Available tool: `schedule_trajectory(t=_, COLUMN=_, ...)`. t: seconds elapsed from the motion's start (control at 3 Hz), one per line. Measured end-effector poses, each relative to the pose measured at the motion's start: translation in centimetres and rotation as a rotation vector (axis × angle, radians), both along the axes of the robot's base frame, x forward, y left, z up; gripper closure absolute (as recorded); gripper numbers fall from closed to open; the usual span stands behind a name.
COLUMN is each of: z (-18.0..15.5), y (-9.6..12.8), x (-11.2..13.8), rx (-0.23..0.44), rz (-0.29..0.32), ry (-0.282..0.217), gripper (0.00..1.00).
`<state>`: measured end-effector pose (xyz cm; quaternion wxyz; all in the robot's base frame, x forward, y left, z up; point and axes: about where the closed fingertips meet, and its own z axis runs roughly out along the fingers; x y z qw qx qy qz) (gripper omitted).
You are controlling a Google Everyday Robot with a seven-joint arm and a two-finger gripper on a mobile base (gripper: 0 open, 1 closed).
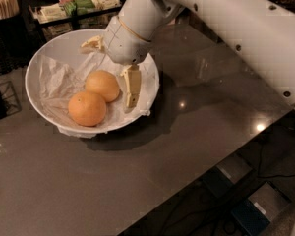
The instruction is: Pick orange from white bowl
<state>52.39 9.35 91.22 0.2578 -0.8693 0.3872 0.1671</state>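
Note:
The white bowl [44,58], lined with crumpled white paper, stands on the grey table at the left. Two oranges lie in it. The deeper orange [87,108] is at the front. A paler, yellower orange [103,85] lies just behind it, touching it. My gripper [113,67] hangs over the bowl's right half, open and empty. One cream finger [132,86] points down just right of the paler orange, close to it. The other finger [92,44] sticks out over the back of the bowl. The deeper orange is apart from both fingers.
The white arm [226,18] crosses the upper right of the view. A tray of packets [76,6] and a cup of wooden sticks [4,4] stand behind the bowl. The table's edge [206,166] runs diagonally at the lower right, with boxes on the floor below.

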Motion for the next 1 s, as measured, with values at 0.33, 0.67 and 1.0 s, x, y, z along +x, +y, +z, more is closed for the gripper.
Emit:
schedule_trajectory(t=0.33, z=-1.5, y=0.6, x=0.4, rx=0.009, rz=0.010, ry=0.040, gripper=0.00)
schedule_trajectory(t=0.67, z=-3.0, y=2.6, x=0.3, rx=0.032, rz=0.045, ry=0.080, gripper=0.00)
schedule_trajectory(t=1.0, z=-3.0, y=2.6, x=0.3, rx=0.032, rz=0.045, ry=0.080, gripper=0.00)
